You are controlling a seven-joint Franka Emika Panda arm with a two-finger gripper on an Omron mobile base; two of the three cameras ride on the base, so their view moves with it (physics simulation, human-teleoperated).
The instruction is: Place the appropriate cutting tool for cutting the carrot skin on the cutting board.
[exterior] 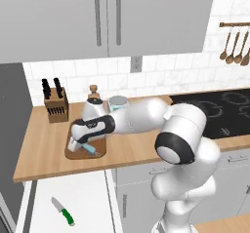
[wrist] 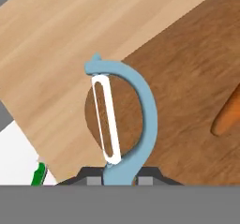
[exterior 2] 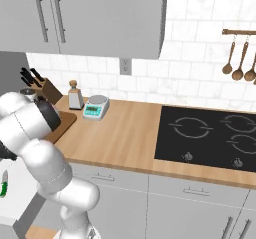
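- Low at the left of the left base frame, our tool hangs over the cutting board, with the white arm reaching in from the lower right.
- At the bottom centre of the hand frame, our two dark fingertips sit pressed on either side of the light-blue handle of the peeler, so we are pinching the peeler.
- Its curved blue frame and pale blade rise up the middle of the hand frame, over the rounded corner of the brown board.
- In the left base frame the peeler shows as a blue sliver poking out beneath the tool, down on or just above the board; we cannot tell whether it touches.
- At the right edge of the hand frame, the carrot lies on the board, apart from the peeler.
- Pale wooden tabletop carries the board and fills the upper left of the hand frame.
- Upper left of the board in the left base frame stands a knife block with black handles, against the tiled wall.
- Down at the lower left of that frame, a green-handled knife lies on a white surface, well apart from the board.
- Across the right of the right base frame sits a black cooktop, and a small kitchen scale rests on the tabletop near the wall.
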